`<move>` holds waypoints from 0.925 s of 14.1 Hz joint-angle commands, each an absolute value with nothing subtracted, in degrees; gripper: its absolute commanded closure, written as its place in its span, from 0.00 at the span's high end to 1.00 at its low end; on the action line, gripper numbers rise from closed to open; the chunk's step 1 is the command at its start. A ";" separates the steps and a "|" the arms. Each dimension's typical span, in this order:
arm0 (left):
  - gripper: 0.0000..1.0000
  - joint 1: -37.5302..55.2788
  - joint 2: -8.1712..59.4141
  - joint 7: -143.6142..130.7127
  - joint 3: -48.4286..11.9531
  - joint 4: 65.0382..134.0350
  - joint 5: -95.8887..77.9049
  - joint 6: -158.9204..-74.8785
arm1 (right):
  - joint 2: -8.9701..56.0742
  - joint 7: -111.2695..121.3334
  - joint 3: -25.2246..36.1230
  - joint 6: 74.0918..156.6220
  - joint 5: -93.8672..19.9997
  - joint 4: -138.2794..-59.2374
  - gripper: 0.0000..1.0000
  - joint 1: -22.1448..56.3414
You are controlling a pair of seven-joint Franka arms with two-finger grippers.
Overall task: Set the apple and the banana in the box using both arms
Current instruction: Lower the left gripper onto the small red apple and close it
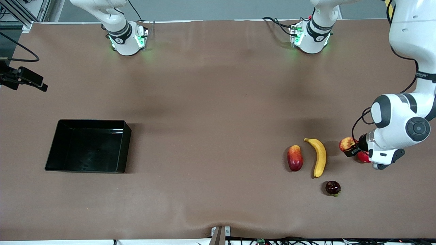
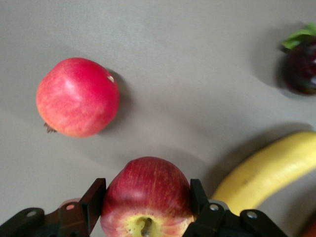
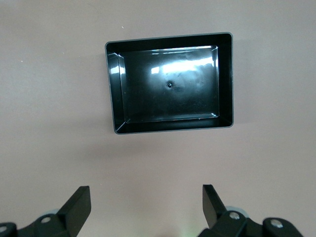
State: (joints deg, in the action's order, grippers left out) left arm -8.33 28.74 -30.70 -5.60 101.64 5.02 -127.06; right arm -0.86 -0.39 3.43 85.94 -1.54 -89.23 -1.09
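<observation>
We see the box [image 1: 51, 153] empty. Our left gripper [image 2: 147, 202] clamps the apple [image 2: 147, 197] beside the banana [image 1: 320, 154]; our right gripper [image 3: 146, 205] hangs over the table, spread wide.

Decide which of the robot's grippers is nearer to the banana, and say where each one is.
Left. The left gripper is closed on the apple beside the banana. The right gripper is open above the table near the box, toward the right arm's end.

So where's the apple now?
The apple sits between the left gripper's fingers, at the left arm's end of the table, beside the banana and a plain red fruit.
</observation>
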 commanded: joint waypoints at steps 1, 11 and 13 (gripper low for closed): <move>0.00 -8.17 26.19 -31.29 -6.59 102.04 5.80 -124.54 | -0.09 0.00 3.43 85.69 -1.06 -88.68 1.00 -1.40; 0.00 -8.17 24.43 -32.61 -10.11 99.58 5.80 -118.74 | 15.89 0.35 3.69 94.56 2.01 -88.42 1.00 -10.00; 0.00 -8.09 24.17 -32.69 -11.07 99.40 5.71 -118.39 | 19.06 0.44 3.69 96.76 1.85 -88.42 1.00 -12.64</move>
